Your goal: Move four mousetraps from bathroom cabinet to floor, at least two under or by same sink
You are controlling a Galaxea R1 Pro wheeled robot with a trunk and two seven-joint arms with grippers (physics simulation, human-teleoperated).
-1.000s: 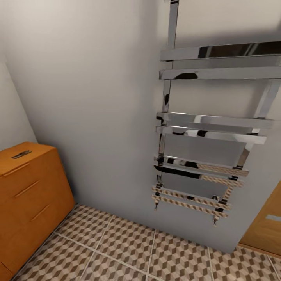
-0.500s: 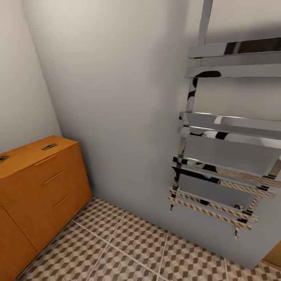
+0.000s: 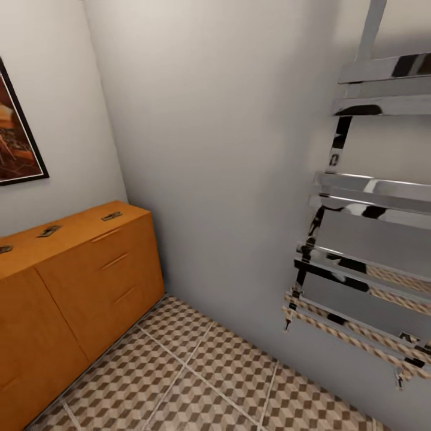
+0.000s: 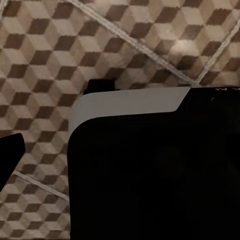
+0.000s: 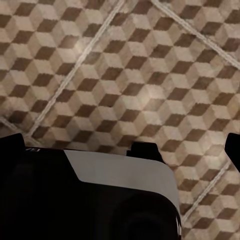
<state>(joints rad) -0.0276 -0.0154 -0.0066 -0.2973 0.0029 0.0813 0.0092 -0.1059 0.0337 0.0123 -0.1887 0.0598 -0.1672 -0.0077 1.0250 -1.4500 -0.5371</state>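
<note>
The orange-brown cabinet stands against the left wall in the head view. Three small dark mousetraps lie apart on its flat top: one near the far end, one in the middle, one at the picture's left edge. The cube-patterned bathroom floor spreads in front of it. In the wrist views both arms hang over that floor. My right gripper is open, its dark fingertips wide apart. One fingertip of my left gripper sits far out at the frame's edge. The sink is out of view.
A chrome towel radiator hangs on the grey wall at the right. A framed picture hangs on the left wall above the cabinet. The left gripper's own black and white housing shows in the left wrist view.
The head view has swung left: the cabinet now shows more of its length, two further mousetraps and the framed picture have come into frame, and the radiator has slid right.
</note>
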